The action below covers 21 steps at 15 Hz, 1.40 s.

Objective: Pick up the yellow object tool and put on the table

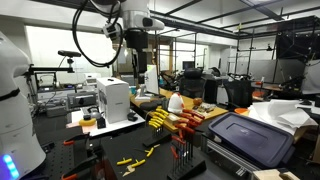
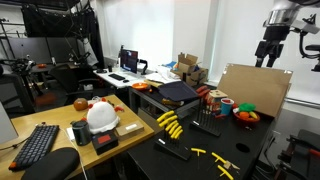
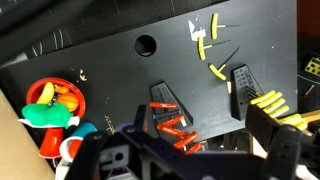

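Gripper high in upper right of frame, jaws wide, holding nothing. Yellow tools lie on black table, upper right in wrist view.

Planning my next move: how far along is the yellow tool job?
Done: nothing that shows; the yellow-handled tools sit bunched together. In hand: the claw hangs open and empty, high above the table. Left: descend, grip one yellow tool, lift it out and lay it on the table. Small yellow tools already lie loose there; who put them is unclear.
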Motion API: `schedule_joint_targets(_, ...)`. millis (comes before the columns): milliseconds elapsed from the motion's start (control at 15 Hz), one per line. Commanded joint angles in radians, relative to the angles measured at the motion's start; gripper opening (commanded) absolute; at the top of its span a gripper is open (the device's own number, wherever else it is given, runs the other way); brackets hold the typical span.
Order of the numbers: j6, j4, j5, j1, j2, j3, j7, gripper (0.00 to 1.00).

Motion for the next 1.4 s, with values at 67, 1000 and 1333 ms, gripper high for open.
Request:
schedule_joint_targets(67,0.089,0.173,0.066,0.038,0.253,0.016,0.008,1.0)
schedule_joint_targets(1000,0.044,0.749,0.139,-0.002,0.907,0.112,-0.051,1.0)
schedule_joint_targets(1333,-0.046,0.943,0.116,-0.016,1.068,0.148,-0.081,1.0)
